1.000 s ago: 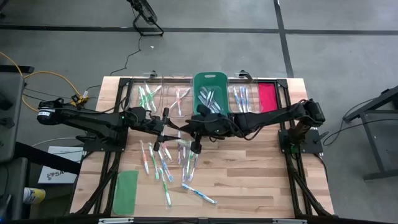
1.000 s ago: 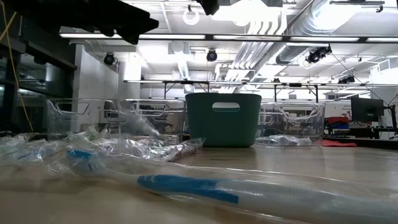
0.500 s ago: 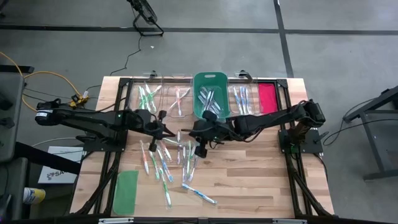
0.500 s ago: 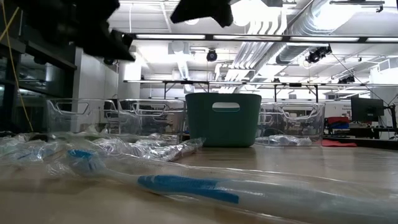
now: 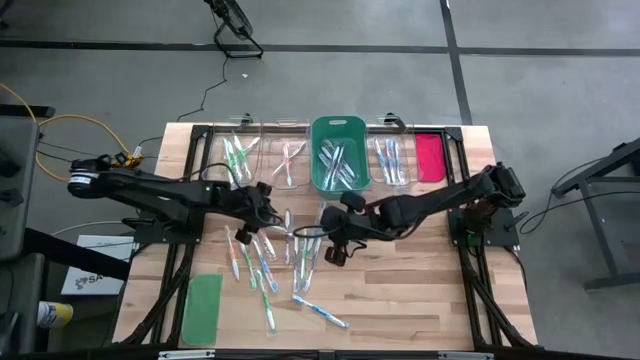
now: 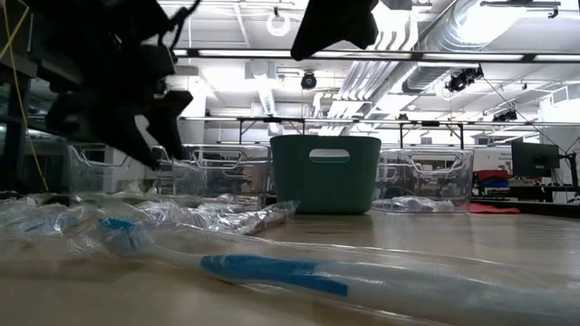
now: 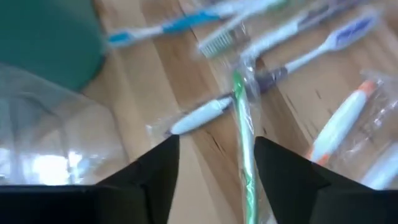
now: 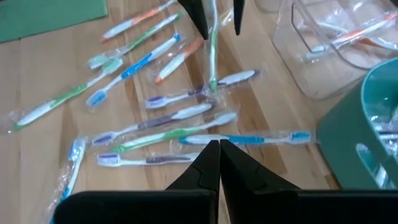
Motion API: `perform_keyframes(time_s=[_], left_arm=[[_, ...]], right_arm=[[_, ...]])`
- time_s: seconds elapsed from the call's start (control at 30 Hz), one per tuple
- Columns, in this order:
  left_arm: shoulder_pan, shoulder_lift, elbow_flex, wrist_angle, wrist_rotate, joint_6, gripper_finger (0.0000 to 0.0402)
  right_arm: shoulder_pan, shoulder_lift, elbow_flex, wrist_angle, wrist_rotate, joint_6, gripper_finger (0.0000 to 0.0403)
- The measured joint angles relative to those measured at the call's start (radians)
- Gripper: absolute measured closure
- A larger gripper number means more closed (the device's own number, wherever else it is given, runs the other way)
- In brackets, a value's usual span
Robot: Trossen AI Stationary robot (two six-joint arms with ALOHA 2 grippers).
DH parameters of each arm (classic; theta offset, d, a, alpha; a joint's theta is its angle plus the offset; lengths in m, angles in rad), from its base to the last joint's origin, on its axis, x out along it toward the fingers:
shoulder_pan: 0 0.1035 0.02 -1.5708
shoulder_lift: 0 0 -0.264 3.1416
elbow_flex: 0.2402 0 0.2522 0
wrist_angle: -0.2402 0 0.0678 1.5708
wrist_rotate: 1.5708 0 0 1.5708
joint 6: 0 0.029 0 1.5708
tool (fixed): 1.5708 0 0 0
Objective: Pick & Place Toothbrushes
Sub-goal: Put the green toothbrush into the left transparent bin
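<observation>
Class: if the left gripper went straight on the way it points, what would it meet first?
Probably the green-handled toothbrush lying between the left gripper's open fingers, then the wooden table; depth is unclear.

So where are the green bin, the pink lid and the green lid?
green bin [image 5: 340, 124]: high view, its far rim.
pink lid [image 5: 429, 157]: high view, its middle.
green lid [image 5: 203, 308]: high view, its middle.
</observation>
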Motion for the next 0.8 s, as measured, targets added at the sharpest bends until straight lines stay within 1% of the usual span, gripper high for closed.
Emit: perform_keyframes(time_s=[0.07, 0.2, 0.3, 0.37, 0.47, 0.6, 0.8], left_arm=[[0.000, 0.052, 0.000, 0.009, 0.000, 0.004, 0.0187], [0.000, 0.134, 0.000, 0.019, 0.000, 0.005, 0.0185], [0.000, 0.173, 0.000, 0.027, 0.002, 0.011, 0.0189], [0.000, 0.184, 0.000, 0.017, -0.016, 0.010, 0.0194], [0.000, 0.196, 0.000, 0.014, -0.033, 0.004, 0.0210], [0.000, 0.196, 0.000, 0.016, -0.034, 0.002, 0.0254], [0.000, 0.196, 0.000, -0.011, -0.019, -0.002, 0.0361]], right_arm=[[0.007, 0.000, 0.000, -0.007, 0.000, 0.005, 0.0400], [0.017, 0.000, 0.000, -0.007, 0.000, 0.005, 0.0400], [0.017, 0.000, 0.000, -0.008, 0.000, 0.005, 0.0400], [0.016, 0.000, 0.000, -0.008, 0.000, 0.005, 0.0400], [0.016, 0.000, 0.000, -0.008, 0.000, 0.005, 0.0400], [0.016, 0.000, 0.000, -0.008, 0.000, 0.006, 0.0400], [0.016, 0.000, 0.000, -0.007, 0.000, 0.009, 0.0400]])
